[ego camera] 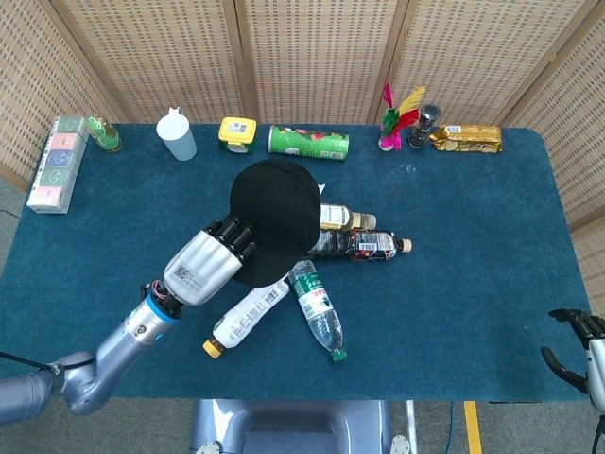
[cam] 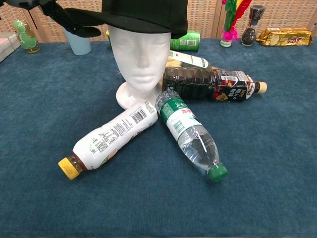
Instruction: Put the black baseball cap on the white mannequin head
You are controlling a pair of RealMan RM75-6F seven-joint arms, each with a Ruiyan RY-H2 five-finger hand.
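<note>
Sitting on: black baseball cap [cam: 143, 12] is covering the crown of the white mannequin head [cam: 139, 54], face showing below it in the chest view, hidden under it from the head view.
Cap tilt: brim is sticking out toward the robot's left side, not over the face, so the cap is looking turned off the face line.
Holding it: left hand [ego camera: 203, 263] is gripping the cap at its left edge, dark fingers [ego camera: 236, 236] curled onto the fabric; in the chest view only a dark bit of the hand is showing at the top left corner by the brim.
Key relation: cap is lying up and to the right of the left hand, the long brim-to-back axis running roughly toward that hand; the left hand is by far the nearer one.
Right hand: right hand [ego camera: 577, 350] is waiting at the near right edge, well apart from everything; its fingers are showing spread open.
Crowding the base: white bottle [cam: 111, 139], clear green-capped bottle [cam: 190, 136] and dark bottle [cam: 213, 84] are lying on the blue tabletop [cam: 272, 148] fanned out around the mannequin's foot.
Judging next: letting go looks close, though swinging the brim to the front may be wanted first; any tug risks rocking the mannequin.
</note>
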